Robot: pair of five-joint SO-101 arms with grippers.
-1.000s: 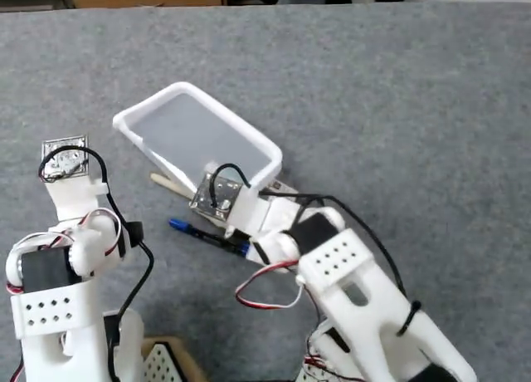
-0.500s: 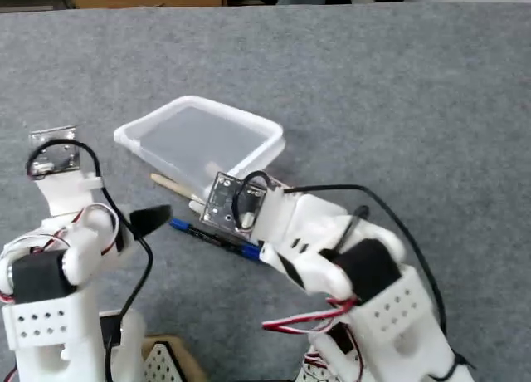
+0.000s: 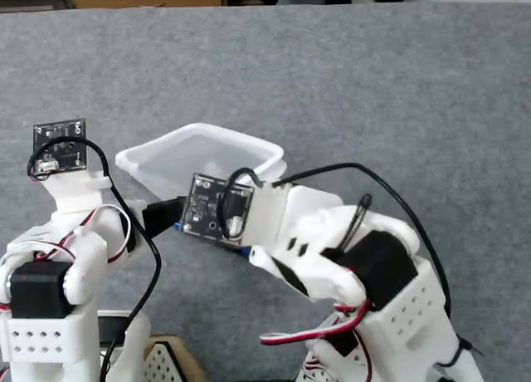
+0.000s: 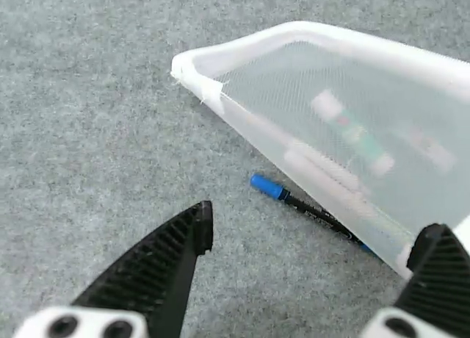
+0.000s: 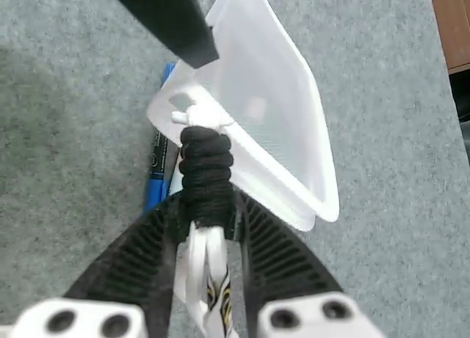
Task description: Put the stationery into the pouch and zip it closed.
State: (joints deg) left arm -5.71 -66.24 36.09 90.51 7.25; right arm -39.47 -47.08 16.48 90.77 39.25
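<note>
Here, the white mesh pouch is seen toward 9 o'clock of the tabletop's middle. The jaws of the right gripper are clamped on its black zip cord. The jaws of the left gripper are spread wide above the blue pen, which is laid along the pouch's 6 o'clock edge. Print on the pen's barrel cannot be read. Broad grey tabletop is seen toward 12 and 3 o'clock.
</note>
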